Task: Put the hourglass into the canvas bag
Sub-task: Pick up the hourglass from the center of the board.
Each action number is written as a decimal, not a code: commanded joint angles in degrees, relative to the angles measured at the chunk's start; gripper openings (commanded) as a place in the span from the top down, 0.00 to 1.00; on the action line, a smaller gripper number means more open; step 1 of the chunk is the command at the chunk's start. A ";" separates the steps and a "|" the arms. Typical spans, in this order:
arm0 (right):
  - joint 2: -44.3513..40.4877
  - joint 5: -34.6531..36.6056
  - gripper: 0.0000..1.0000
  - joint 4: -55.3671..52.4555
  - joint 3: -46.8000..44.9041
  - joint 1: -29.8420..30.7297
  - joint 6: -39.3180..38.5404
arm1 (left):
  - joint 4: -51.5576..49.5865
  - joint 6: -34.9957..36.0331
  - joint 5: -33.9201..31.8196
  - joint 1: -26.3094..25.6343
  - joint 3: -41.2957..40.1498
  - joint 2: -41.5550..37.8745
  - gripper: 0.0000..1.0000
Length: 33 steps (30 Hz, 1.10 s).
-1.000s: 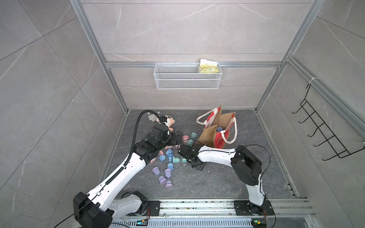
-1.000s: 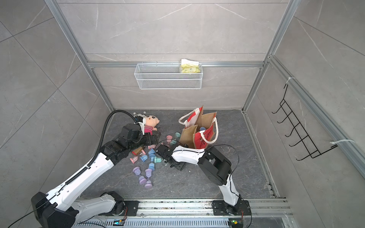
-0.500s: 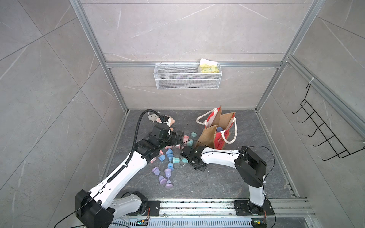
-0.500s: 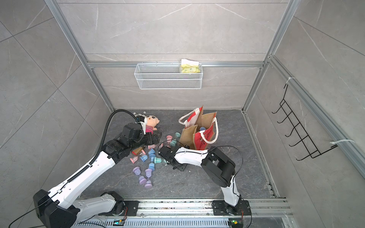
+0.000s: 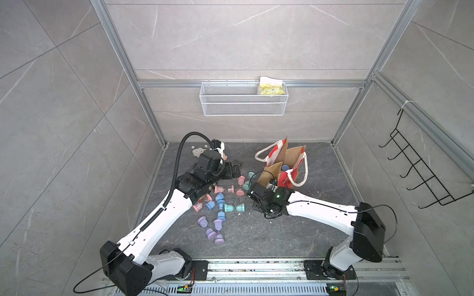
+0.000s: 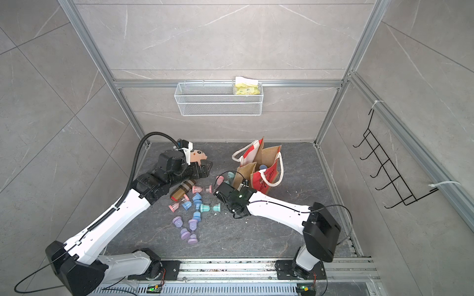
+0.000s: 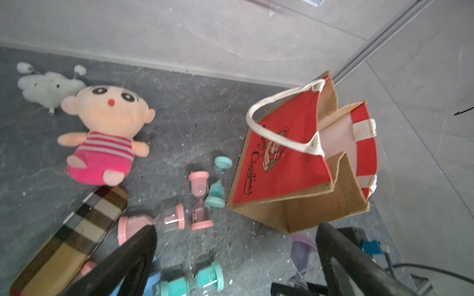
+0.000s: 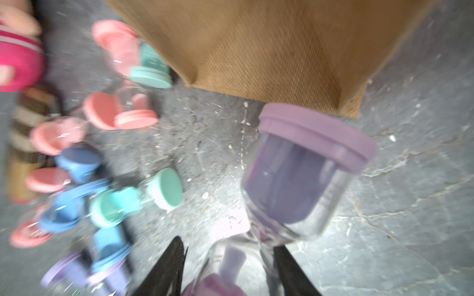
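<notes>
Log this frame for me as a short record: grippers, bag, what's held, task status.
right gripper: shut on purple hourglass, beside the bag's burlap side
left gripper: open, empty, above pink hourglasses
canvas bag: upright, mouth open, something blue inside
floor: loose hourglasses scattered; plush doll
status: held hourglass not yet in bag

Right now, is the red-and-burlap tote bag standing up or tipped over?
Upright: the red-and-burlap tote bag stands on its base, with its mouth open upward.

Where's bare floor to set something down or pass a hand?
Free: floor between canvas bag and hook-rack wall; front strip between hourglasses and base rail. Crowded: hourglasses fill the gap between plush doll and bag.
</notes>
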 commanded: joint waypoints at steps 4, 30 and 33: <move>-9.96 1.62 0.90 -8.01 2.33 0.44 -9.02 | -0.22 5.50 3.49 0.15 10.66 8.12 0.00; -7.81 -5.74 0.90 -22.07 32.96 -23.83 -28.42 | -11.26 11.13 9.79 -7.80 50.76 46.08 0.22; -6.62 -8.30 0.90 -20.46 32.42 -26.57 -28.03 | -16.26 11.75 6.63 -7.86 57.44 50.85 0.29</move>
